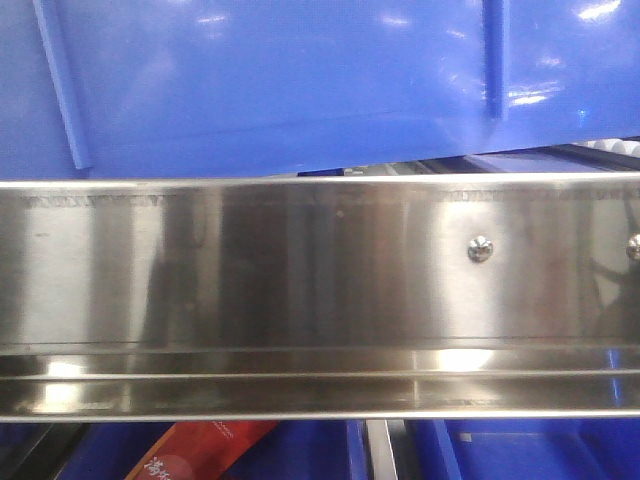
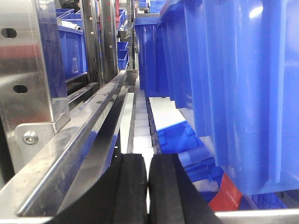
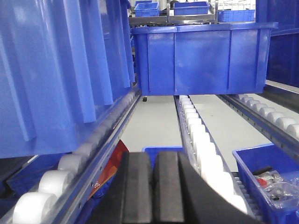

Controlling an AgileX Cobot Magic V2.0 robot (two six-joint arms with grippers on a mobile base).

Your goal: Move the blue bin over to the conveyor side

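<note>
Black pads (image 2: pixel 133 186) of my left pincer (image 2: pixel 148 164) fill the bottom of the left wrist view. They are pressed flat together with nothing between them. My right pincer (image 3: pixel 153 161) stands the same way, pads meeting and gripping nothing. The blue bin (image 2: pixel 243 93) looms just to the right of my left pincer and to the left of my right one, its ribbed wall glossy under the lights. In the right wrist view its lower edge hangs over a row of white rollers (image 3: pixel 51 183); whether it rests on them I cannot tell. In the front view its wall sits tilted just above a polished steel rail (image 1: pixel 300 270). Another blue crate (image 3: pixel 203 58) stands farther along the rollers.
</note>
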